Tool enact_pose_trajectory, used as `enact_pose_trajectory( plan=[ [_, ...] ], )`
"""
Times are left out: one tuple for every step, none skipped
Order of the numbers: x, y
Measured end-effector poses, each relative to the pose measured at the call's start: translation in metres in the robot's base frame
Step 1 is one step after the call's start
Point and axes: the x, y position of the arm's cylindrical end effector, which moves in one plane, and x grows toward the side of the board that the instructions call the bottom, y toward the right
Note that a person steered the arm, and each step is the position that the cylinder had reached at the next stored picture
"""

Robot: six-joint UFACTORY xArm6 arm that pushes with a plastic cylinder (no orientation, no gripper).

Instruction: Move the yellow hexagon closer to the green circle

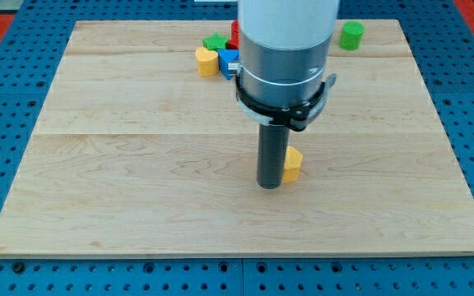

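Note:
The yellow hexagon (292,164) lies right of the board's middle, its left part hidden behind the rod; most of it shows. My tip (270,185) stands on the board right at the hexagon's left side, touching it or nearly so. The green circle (351,35) sits at the view's top right, far from the hexagon. The arm's white and grey body covers the middle of the view's top.
A cluster at the view's top: a yellow block (207,61), a green block (216,42), a blue block (230,58) and a red block (234,30), partly hidden behind the arm. The wooden board (138,164) lies on a blue pegboard.

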Motion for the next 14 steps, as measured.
enact_pose_trajectory(
  plan=[
    [0.0,0.015],
    [-0.003,0.035],
    [-0.018,0.053],
    [-0.04,0.057],
    [-0.064,0.057],
    [-0.087,0.057],
    [-0.112,0.057],
    [-0.136,0.059],
    [-0.155,0.062],
    [-0.161,0.073],
    [-0.164,0.091],
    [-0.168,0.11],
    [-0.181,0.114],
    [-0.192,0.128]
  ],
)
